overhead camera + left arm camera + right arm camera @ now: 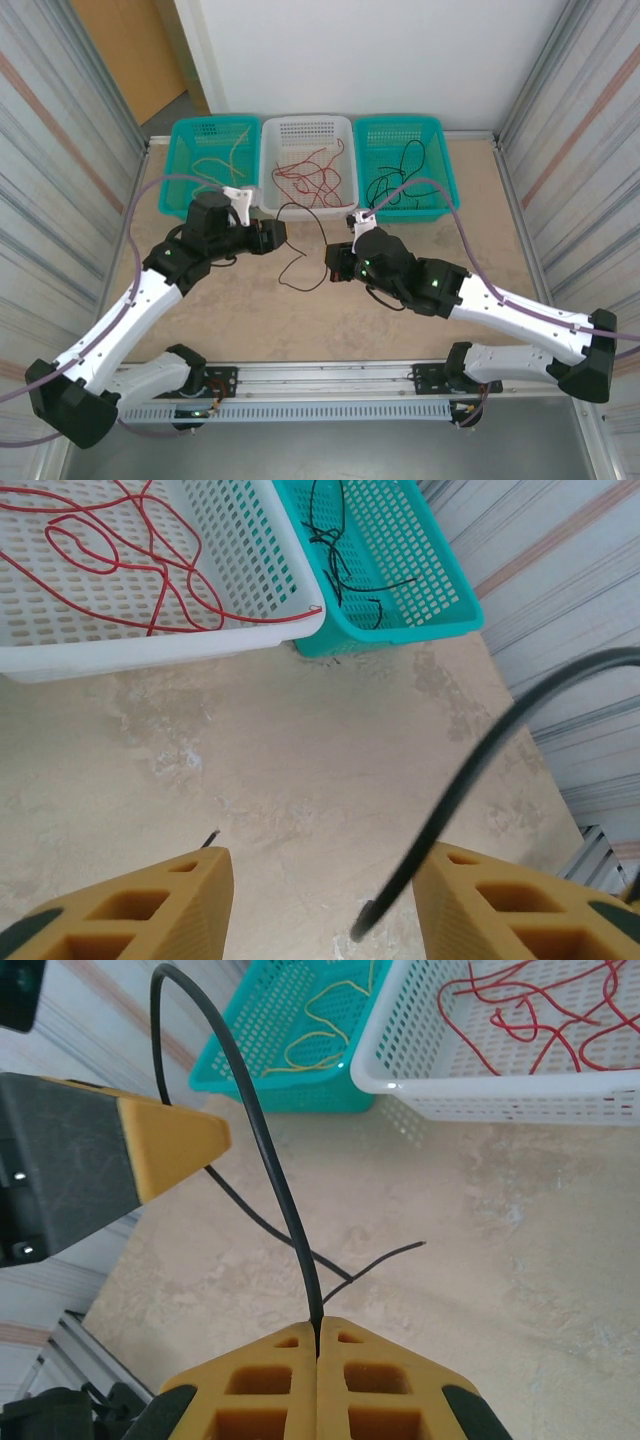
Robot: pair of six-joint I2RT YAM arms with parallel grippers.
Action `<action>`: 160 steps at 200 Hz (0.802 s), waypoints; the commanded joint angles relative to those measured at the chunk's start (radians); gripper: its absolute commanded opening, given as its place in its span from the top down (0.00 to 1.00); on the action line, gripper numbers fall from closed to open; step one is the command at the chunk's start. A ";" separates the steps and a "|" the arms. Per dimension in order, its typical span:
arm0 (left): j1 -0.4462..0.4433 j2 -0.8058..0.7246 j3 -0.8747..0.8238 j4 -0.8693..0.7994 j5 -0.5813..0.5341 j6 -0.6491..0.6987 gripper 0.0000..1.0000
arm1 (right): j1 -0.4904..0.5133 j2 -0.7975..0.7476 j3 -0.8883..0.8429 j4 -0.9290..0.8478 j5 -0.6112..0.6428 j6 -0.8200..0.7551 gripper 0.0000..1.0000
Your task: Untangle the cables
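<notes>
Starting at the worktop's far edge, we see the left teal basket holding the yellow cables, sorted by colour, it seems. Next, the left gripper hovers high over mid-worktop with its jaws spread wide and the black cable passing between them, close to one finger. We judge it's lined up for a second hold. Behind sits the white basket with the red cables. Across the middle, the black cable arcs up and leftward between the two arms, its long axis running front to back, with a loose tail lying flat below. The right gripper has its jaws clamped tight on that strand, anchoring it. Last comes the right teal basket, holding black cables, likely this one's destination.
</notes>
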 commanded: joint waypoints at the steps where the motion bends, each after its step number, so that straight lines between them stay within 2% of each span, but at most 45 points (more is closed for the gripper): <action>1: 0.014 0.007 0.048 0.024 0.029 0.027 0.60 | 0.011 -0.027 -0.003 0.022 -0.013 -0.032 1.00; 42: 0.020 0.014 0.067 0.035 0.046 0.025 0.90 | 0.011 -0.026 0.005 0.019 -0.019 -0.037 1.00; 51: 0.020 0.013 0.075 0.030 0.044 0.024 1.00 | 0.012 -0.026 0.007 0.014 -0.016 -0.038 1.00; 75: 0.021 0.003 0.111 0.013 0.055 0.021 1.00 | 0.011 -0.027 0.017 -0.017 0.013 -0.039 1.00; 83: 0.021 -0.003 0.125 0.010 0.066 0.018 1.00 | 0.011 -0.027 0.021 -0.036 0.032 -0.036 0.88; 97: 0.020 -0.018 0.148 0.010 0.087 0.008 1.00 | 0.009 -0.026 0.025 -0.065 0.064 -0.034 0.58; 105: 0.020 -0.026 0.162 0.011 0.101 0.000 1.00 | 0.008 -0.026 0.025 -0.072 0.069 -0.035 0.47; 127: 0.020 -0.041 0.197 0.010 0.139 -0.025 1.00 | 0.006 -0.023 0.019 -0.067 0.058 -0.035 0.38; 160: 0.020 -0.061 0.235 0.016 0.167 -0.059 1.00 | 0.002 -0.012 0.019 -0.045 0.030 -0.045 0.34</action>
